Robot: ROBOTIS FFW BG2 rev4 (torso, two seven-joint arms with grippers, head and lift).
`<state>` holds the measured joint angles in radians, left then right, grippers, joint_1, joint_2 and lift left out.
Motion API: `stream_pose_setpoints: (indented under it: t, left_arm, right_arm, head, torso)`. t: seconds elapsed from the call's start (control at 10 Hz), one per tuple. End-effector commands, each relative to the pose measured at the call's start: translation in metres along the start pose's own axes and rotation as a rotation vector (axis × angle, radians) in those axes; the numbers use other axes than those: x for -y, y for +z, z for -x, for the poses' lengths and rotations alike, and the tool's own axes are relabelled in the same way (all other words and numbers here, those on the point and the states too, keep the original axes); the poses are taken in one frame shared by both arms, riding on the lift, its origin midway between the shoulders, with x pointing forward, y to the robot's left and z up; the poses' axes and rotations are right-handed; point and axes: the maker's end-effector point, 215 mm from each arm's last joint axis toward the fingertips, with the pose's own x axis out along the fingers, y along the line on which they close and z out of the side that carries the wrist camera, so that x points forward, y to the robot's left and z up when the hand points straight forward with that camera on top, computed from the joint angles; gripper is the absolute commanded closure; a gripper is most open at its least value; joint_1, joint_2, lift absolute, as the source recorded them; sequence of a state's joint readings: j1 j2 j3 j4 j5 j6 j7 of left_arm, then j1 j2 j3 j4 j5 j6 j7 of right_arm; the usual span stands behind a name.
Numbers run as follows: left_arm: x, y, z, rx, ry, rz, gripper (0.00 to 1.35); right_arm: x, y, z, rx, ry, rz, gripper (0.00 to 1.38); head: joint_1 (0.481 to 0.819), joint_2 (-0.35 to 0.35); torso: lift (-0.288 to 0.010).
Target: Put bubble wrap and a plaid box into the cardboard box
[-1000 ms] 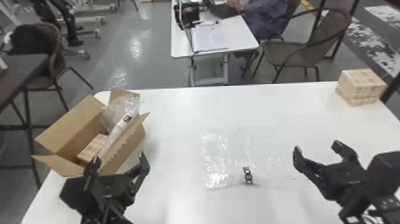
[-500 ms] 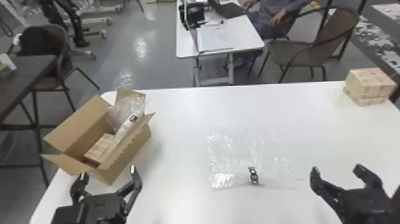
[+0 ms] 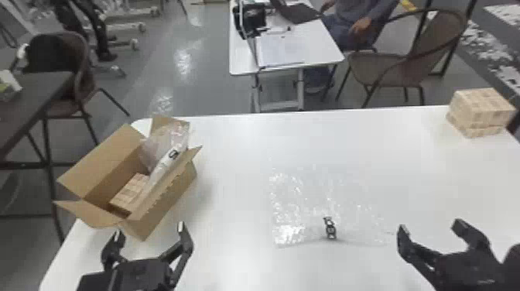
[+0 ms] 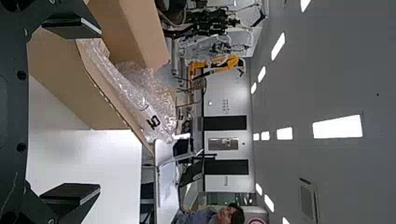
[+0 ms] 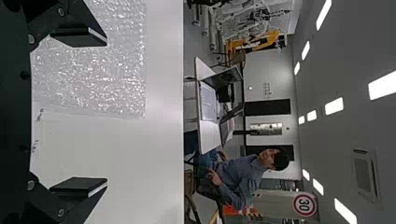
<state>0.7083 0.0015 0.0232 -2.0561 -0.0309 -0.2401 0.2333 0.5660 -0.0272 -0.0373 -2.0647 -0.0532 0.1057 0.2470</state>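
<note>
Tables are numbering 3: a main table [image 3: 232,259] is standing nearest, a dark table [image 3: 27,108] at its 10 o'clock, a back table [image 3: 242,58] at 12. 1 carton [image 3: 106,166] is sitting at 9 o'clock. Plaid boxes are numbering 3: 1 box [image 3: 129,193] is lying inside, 1 upper box [image 3: 476,106] and 1 lower box [image 3: 483,132] are stacking at 2. Wraps are numbering 2: 1 inner wrap [image 3: 158,145] is filling carton space, 1 flat wrap [image 3: 301,216] is lying toward 5.

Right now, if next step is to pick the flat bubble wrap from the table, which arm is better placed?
Likely right: the open right gripper is close to the flat bubble wrap, while the left gripper is farther from it, near the cardboard box.
</note>
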Motion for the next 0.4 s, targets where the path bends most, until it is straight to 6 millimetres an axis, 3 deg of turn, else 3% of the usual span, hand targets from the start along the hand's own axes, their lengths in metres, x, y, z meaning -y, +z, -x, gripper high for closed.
stream_pose_setpoints:
  t: [0.0, 0.3]
  left_arm:
    - [0.0025, 0.0034, -0.0019, 0.014, 0.000, 0.006, 0.14]
    - [0.0027, 0.0048, -0.0017, 0.036, 0.007, 0.034, 0.14]
  right_arm:
    - [-0.0012, 0.0032, -0.0026, 0.006, 0.003, 0.008, 0.22]
    - [-0.0017, 0.0040, -0.0041, 0.005, 0.004, 0.008, 0.23]
  head:
    - [0.695, 0.130]
    - [0.695, 0.127]
  torso:
    - [-0.107]
    - [-0.107]
